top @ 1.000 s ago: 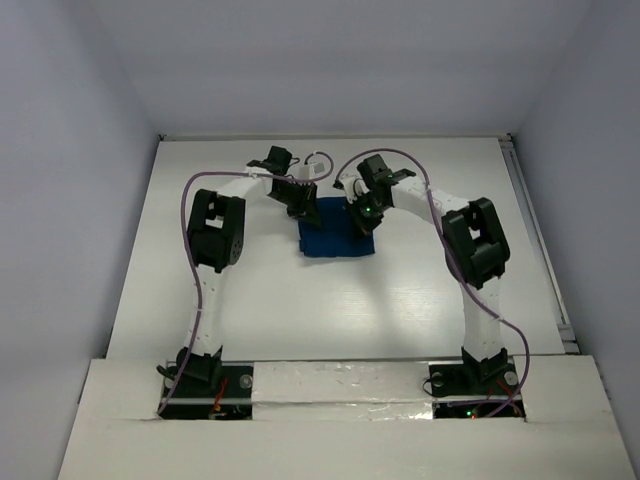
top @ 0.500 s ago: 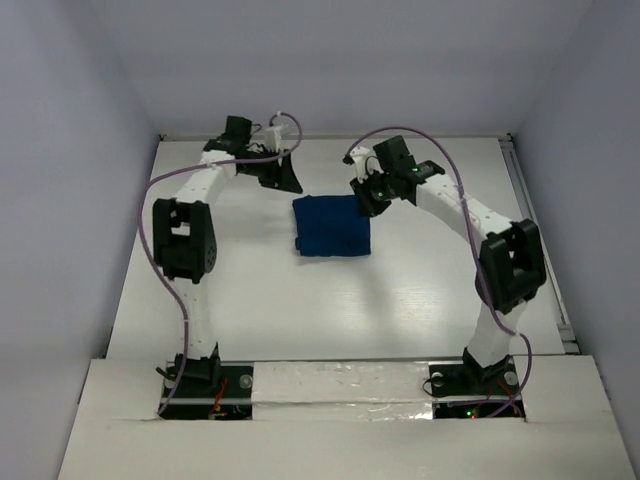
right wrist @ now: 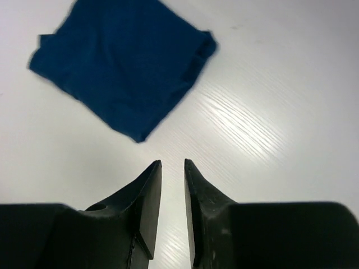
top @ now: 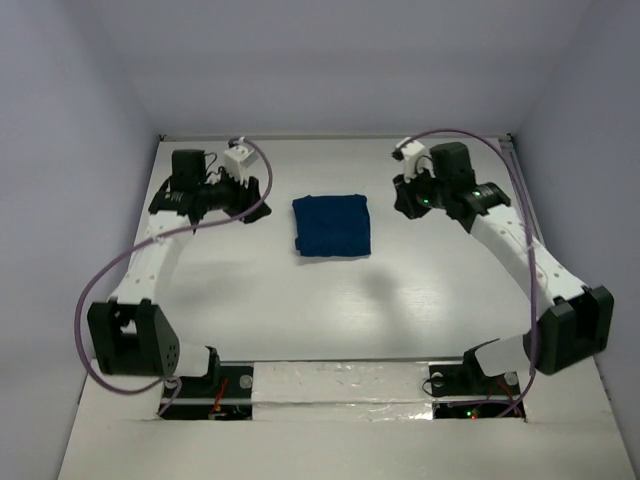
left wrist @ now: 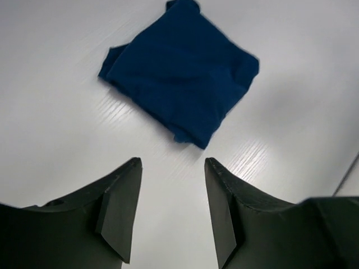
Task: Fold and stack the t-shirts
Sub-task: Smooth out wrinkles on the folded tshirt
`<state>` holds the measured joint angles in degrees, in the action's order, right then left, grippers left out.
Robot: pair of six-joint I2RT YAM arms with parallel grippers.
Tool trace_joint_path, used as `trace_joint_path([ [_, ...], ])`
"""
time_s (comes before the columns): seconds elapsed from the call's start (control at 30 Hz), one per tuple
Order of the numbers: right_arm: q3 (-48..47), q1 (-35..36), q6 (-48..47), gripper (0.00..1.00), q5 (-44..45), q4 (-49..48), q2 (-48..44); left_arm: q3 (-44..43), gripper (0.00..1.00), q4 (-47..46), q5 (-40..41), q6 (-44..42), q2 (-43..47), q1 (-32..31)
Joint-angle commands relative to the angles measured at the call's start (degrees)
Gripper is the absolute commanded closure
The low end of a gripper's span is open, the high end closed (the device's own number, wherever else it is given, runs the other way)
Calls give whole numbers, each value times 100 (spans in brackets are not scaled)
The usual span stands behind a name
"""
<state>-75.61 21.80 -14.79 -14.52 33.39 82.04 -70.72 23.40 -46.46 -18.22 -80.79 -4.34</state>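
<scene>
One white surface under everything, pale walls on three sides. Two white-and-black arms: left arm bent out to left of t-shirt, right arm bent out to right of t-shirt, purple cable looped along each. One dark blue t-shirt, folded into small near-square packet, flat on surface, about midway between both wrists, plain blue side up, layered edges visible in wrist views. At tip of left arm, left fingers released, parted partway, nothing between, well apart from t-shirt on its left, aimed toward it. At tip of right arm, right fingers released too, only narrow gap, holding nothing, well apart from t-shirt on its right.
</scene>
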Motion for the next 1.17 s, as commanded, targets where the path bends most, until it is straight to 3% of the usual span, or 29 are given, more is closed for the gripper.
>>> trace_joint_path([
  [0.0, 371, -606, -147, 71, 55, -394, -679, 803, 54, -695, 777, -331, 871, 188],
  [0.03, 442, -703, -217, 70, 64, -377, -785, 1153, 54, -748, 935, -358, 1038, 188],
  [0.07, 512, -825, -287, 63, 29, -351, -951, 1322, 54, -801, 1146, -375, 1309, 283],
  [0.13, 793, -1160, -463, 62, -94, -359, -1110, 1778, 52, -1012, 1314, -393, 1513, 337],
  [0.17, 907, -1343, -646, 46, -208, -411, -1233, 1937, 52, -1204, 1497, -367, 1671, 485],
  [0.2, 1152, -1432, -718, 45, -235, -490, -1286, 2078, 52, -1328, 1560, -358, 1733, 487],
  [0.43, 1997, -2354, -1281, 44, -753, -1061, -1436, 3256, 52, -1944, 1693, -366, 1795, 872],
  [0.57, 2576, -2846, -1334, 44, -1358, -1597, -1472, 3398, 53, -2059, 1562, -454, 1813, 1189],
  [0.73, 2561, -3077, -1229, 43, -1738, -1721, -1331, 3398, 53, -2164, 1087, -455, 1752, 1260],
  [1.13, 2543, -3200, -1220, 43, -2002, -1757, -1129, 3328, 53, -2305, 928, -358, 1452, 1260],
])
